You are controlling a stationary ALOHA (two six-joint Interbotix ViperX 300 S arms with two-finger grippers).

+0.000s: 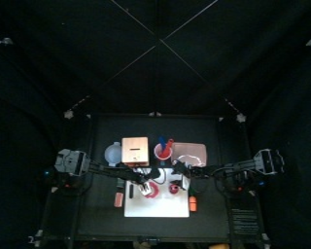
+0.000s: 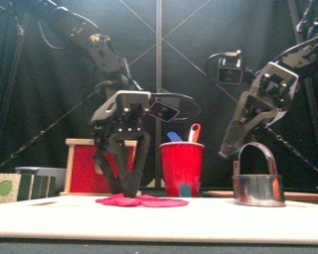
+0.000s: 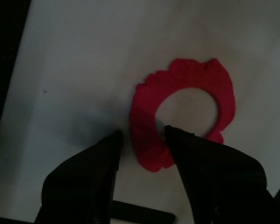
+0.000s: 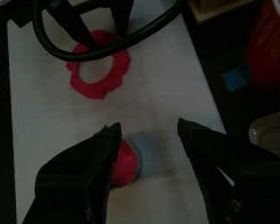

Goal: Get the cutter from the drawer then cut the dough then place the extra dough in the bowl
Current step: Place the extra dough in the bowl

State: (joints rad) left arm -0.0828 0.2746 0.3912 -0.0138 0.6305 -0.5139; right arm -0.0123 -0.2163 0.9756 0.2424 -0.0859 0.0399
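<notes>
Rim of the dough ring (image 3: 192,72) hides behind the left gripper (image 3: 143,133), jaws parted; right gripper (image 4: 146,125), also open, hovers over a half-hidden dough disc (image 4: 130,163), bare cutting board (image 4: 166,87) around.

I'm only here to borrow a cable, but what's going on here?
The left end effector is down on the white cutting board, jaws open astride the rim of a flat red dough ring. The right end effector hovers open over a cut red dough disc. The round metal cutter stands around the disc.
</notes>
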